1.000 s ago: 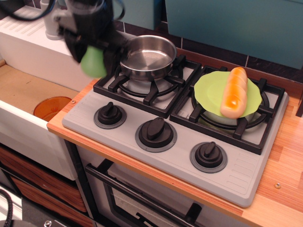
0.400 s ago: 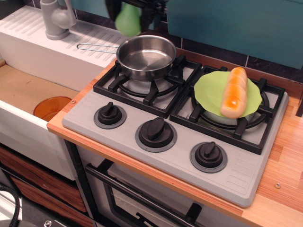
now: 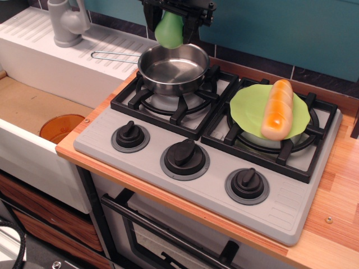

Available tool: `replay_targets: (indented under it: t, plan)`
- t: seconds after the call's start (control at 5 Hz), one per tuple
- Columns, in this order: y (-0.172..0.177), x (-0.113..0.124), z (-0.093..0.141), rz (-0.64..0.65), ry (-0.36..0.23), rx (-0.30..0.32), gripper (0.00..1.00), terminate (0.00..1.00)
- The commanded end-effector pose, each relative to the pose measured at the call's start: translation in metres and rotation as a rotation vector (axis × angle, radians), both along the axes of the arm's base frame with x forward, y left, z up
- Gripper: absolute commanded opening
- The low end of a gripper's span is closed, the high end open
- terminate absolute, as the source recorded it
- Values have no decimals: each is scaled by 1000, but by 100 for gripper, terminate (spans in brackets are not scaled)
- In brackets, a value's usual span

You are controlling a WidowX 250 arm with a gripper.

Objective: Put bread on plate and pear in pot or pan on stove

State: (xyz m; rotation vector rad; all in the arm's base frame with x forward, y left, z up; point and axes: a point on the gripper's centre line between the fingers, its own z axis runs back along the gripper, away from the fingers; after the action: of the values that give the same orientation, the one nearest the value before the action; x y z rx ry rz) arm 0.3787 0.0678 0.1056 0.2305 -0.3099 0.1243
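Note:
My gripper (image 3: pixel 171 27) is shut on the light-green pear (image 3: pixel 169 32) and holds it just above the back rim of the shiny steel pan (image 3: pixel 174 70). The pan sits on the left burner grate of the grey stove (image 3: pixel 190 168), its wire handle (image 3: pixel 115 55) pointing left. The golden bread (image 3: pixel 278 109) lies across the lime-green plate (image 3: pixel 249 109) on the right burner grate.
An orange cup (image 3: pixel 60 128) sits in the sink well at the left. A grey faucet (image 3: pixel 66 22) stands on the white drainboard at the back left. Three black knobs (image 3: pixel 184 155) line the stove front. A teal wall rises behind the stove.
My gripper has carried the pear from the left of the stove up and to the right, and now holds it over the pan's back rim. Bread and plate have not moved.

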Motion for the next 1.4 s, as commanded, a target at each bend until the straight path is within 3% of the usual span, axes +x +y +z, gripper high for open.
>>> replay_targets:
  t: [0.0, 0.2, 0.6, 0.8, 1.2]
  plan:
    - [-17, -5, 0, 13, -46, -7, 100, 0]
    - [-20, -8, -3, 9, -48, -6, 100, 0]
    - [-41, -32, 24, 28, -11, -5, 100, 0]
    - [-66, -48, 36, 64, -4, -2, 100, 0]
    - [-114, -68, 38, 113, -1, -50, 100, 0]
